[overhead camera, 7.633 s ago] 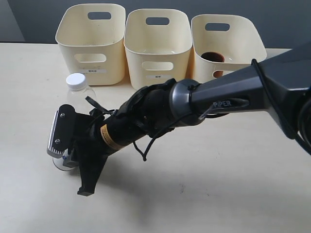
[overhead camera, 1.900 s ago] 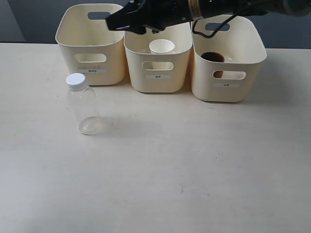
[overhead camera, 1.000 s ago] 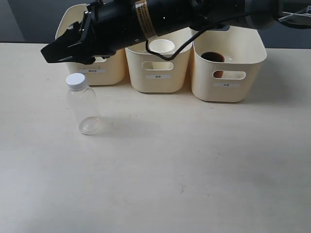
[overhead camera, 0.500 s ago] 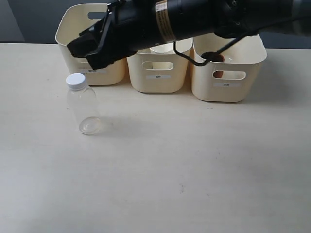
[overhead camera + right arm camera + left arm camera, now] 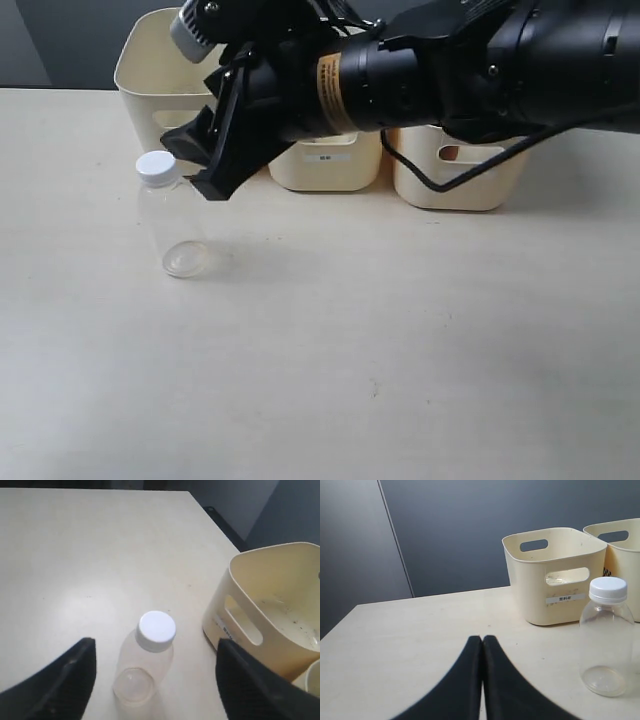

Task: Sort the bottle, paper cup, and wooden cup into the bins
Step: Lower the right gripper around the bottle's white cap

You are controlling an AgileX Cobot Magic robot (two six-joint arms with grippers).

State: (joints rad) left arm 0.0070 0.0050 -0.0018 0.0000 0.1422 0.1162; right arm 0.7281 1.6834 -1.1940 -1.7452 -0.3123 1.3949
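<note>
A pale cream table [image 5: 400, 350] lies under me, with a dark grey wall [image 5: 470, 525] behind it. Along the far edge of the table stand the bins [image 5: 150, 90], three cream tubs in a row, and my right arm [image 5: 480, 70] crosses in front of them, so it covers most of the middle and right ones in the exterior view.

My right gripper [image 5: 205, 165] is up in the air, and its jaws are spread wide apart. In the right wrist view the two dark fingers [image 5: 65, 680] stand on both sides of the bottle [image 5: 145, 655], and the bottle is between them but lower, touching neither finger. The white cap [image 5: 157, 627] is almost in the middle of the gap. The bottle stands upright on the table [image 5: 75, 555], just beside the nearest bin [image 5: 270, 610], which is empty inside as far as I see.

My left gripper [image 5: 482, 645] is high over the table, and its jaws are pressed together with nothing between them. The bottle [image 5: 607, 655] is in front of these jaws and to one side, well apart from the tips. The bin [image 5: 555, 575] with a small label [image 5: 565, 599] is behind the bottle.

The paper cup and the wooden cup are hidden behind my right arm; I think a small pale rim [image 5: 312, 680] at the edge of the right wrist view is the paper cup, but it is too little to be sure.
</note>
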